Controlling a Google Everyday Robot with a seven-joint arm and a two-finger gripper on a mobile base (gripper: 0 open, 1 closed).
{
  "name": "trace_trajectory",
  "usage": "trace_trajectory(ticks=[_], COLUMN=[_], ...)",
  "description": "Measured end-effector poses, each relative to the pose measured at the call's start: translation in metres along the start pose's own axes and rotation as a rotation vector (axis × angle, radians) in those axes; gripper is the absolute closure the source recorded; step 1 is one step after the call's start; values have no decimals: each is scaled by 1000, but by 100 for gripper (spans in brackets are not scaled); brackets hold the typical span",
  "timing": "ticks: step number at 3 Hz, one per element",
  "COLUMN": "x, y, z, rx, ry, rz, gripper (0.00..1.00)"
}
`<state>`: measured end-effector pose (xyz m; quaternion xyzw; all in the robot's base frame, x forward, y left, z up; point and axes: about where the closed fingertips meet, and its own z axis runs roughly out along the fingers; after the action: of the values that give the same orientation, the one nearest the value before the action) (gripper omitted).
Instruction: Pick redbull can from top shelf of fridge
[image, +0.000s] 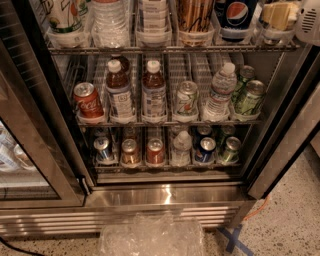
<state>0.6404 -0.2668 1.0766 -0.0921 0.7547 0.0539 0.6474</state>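
Observation:
The fridge (280, 150) stands open, with its glass door (30, 165) swung to the right. The top shelf (170, 48) is the uppermost wire rack in view. From left to right it holds a white-and-green can (65, 15), a water bottle (107, 20), white cups (152, 20), a brown-gold can (195, 14) and a dark-blue Pepsi can (235, 14). The redbull can is in this shelf's rightmost slot, partly hidden by my gripper. My gripper (292, 17) shows as a white housing with a pale yellowish part at the top right corner, in front of the shelf's rightmost slot.
The middle rack holds a Coke can (89, 101), two brown bottles (153, 90), a silver can, a water bottle (220, 92) and green cans (248, 97). The lowest rack holds small cans, two of them blue and silver (103, 149). Crumpled clear plastic (150, 237) lies on the floor.

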Motion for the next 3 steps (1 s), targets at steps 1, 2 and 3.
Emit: trace_trajectory(ticks=[1,2,3], x=[0,-16,-43], y=[0,14,33], z=[0,-7,-21], rx=[0,-19,-63], ry=[-1,-39,-99], rz=[0,-20,-47], gripper=[100,100,100])
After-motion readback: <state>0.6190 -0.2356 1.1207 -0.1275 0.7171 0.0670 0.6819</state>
